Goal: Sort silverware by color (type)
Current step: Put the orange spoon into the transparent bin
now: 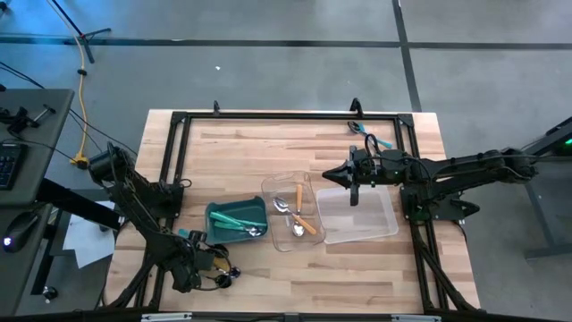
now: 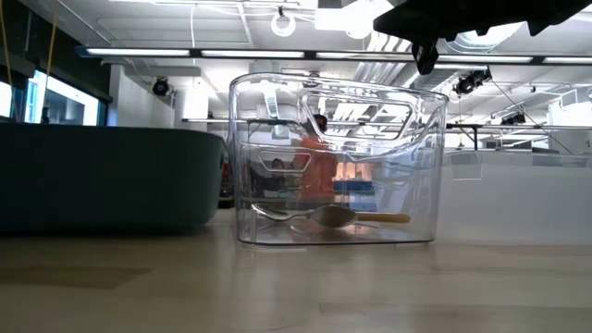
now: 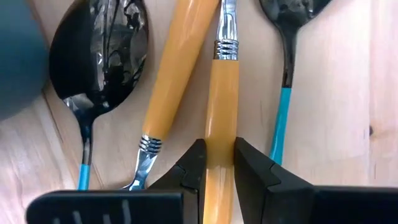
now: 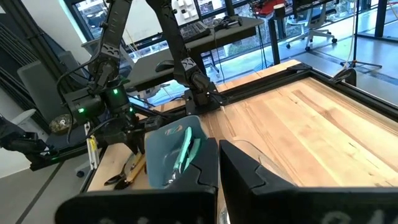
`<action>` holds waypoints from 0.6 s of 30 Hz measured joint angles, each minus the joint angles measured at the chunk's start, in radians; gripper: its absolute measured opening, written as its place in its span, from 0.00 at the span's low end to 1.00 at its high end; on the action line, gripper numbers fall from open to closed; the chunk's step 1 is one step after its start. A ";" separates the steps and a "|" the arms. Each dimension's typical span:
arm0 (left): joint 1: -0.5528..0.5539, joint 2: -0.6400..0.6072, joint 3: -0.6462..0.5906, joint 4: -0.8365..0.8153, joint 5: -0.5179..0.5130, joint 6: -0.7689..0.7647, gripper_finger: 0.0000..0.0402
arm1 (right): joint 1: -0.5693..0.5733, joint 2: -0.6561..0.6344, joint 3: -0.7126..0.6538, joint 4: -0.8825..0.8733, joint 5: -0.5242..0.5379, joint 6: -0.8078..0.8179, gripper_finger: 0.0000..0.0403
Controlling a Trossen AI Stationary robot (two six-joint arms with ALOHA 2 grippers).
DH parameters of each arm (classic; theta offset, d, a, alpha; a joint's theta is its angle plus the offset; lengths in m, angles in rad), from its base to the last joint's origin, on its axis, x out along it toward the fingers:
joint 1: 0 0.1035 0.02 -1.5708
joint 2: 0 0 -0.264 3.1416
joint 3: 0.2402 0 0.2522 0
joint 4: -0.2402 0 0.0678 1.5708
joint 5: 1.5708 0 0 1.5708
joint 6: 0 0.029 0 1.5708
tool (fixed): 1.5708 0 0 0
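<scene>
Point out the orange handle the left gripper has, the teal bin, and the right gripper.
orange handle [image 3: 219, 118]: left wrist view, mid-shaft.
teal bin [image 1: 217, 215]: high view, rim.
right gripper [image 4: 217, 163]: right wrist view, between fingertips.

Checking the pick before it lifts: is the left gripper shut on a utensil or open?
Shut on one: the left gripper's dark fingers press both sides of an orange handle.
</scene>
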State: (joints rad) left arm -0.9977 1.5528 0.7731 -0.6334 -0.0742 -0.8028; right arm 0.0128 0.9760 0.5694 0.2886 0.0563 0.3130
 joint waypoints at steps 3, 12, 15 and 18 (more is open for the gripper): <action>0.001 -0.016 0.000 0.002 0.009 0.031 0.11 | 0.000 0.000 0.000 0.000 0.000 0.000 0.00; 0.042 -0.082 0.000 -0.003 0.013 0.079 0.11 | 0.000 0.000 0.000 0.000 0.000 0.000 0.00; 0.059 -0.095 0.000 -0.003 0.012 0.111 0.11 | 0.000 0.000 0.000 0.000 0.000 0.000 0.00; 0.073 -0.101 0.000 -0.003 0.012 0.139 0.11 | 0.000 0.000 0.000 0.000 0.000 0.000 0.00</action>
State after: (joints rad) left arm -0.9248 1.4515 0.7731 -0.6363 -0.0620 -0.6634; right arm 0.0128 0.9760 0.5694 0.2886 0.0563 0.3130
